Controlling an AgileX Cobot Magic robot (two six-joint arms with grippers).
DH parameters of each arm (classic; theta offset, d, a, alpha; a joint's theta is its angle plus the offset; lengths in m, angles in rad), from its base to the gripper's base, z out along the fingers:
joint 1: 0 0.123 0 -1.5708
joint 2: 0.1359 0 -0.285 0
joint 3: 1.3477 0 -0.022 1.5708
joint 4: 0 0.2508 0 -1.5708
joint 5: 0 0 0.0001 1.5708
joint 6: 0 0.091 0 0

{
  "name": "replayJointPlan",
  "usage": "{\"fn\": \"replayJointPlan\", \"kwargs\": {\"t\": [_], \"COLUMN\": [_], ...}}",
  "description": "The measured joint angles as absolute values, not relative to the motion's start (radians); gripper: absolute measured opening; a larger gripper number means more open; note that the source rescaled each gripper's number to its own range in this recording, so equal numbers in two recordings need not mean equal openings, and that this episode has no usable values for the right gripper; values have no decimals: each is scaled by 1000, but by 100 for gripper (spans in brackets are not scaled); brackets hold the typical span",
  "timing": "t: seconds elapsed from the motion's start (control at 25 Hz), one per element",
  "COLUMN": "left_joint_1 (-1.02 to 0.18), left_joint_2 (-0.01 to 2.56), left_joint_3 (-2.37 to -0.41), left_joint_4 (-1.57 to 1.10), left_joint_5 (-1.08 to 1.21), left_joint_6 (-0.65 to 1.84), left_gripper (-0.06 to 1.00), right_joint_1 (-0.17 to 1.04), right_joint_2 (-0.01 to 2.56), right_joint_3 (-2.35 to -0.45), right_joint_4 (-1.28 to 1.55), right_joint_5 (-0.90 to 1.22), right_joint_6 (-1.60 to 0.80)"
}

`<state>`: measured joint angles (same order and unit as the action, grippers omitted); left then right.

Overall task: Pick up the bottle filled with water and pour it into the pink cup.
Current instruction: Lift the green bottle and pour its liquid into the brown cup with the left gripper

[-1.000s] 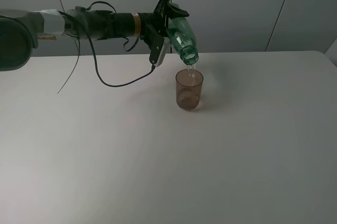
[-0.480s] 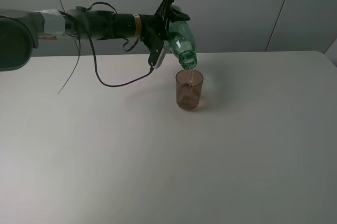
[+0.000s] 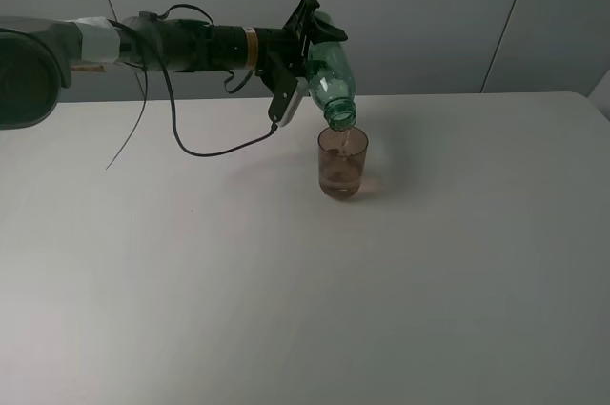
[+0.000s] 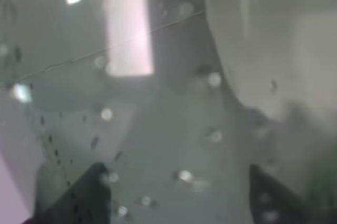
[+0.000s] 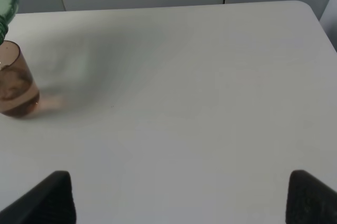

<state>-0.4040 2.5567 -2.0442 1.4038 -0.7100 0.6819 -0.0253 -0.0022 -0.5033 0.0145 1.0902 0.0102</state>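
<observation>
One bottle (image 3: pixel 331 70), judged light, thin-walled and easily squashed, is held tilted neck-down just above the pink cup (image 3: pixel 342 165) on the surface (image 3: pixel 286 291). Its lower body is clamped by the left hand (image 3: pixel 307 35), probably the firmest hold. The right hand (image 5: pixel 179 197) is spread, empty.

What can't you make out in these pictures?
- High view: the water level in the cup is too small to judge.
- Left wrist view: all blur; the bottle fills the lens, the left fingers just dark shapes at the bottom edge.
- Right wrist view: bottle and cup are cut off by the frame edge.
</observation>
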Motion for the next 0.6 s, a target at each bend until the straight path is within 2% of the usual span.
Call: {"fn": "replayJointPlan", "kwargs": {"t": [0.6], "left_joint_1": [-414], "left_joint_2": [2546], "left_joint_3": [-2044], "left_joint_4": [1405], "left_joint_5": [-718], "left_joint_6": [744], "left_gripper": [0], "right_joint_1": [-25], "right_joint_2": [-2], "right_joint_3": [-503], "right_joint_4": [12], "right_joint_5": [1090], "right_joint_6": [10]}}
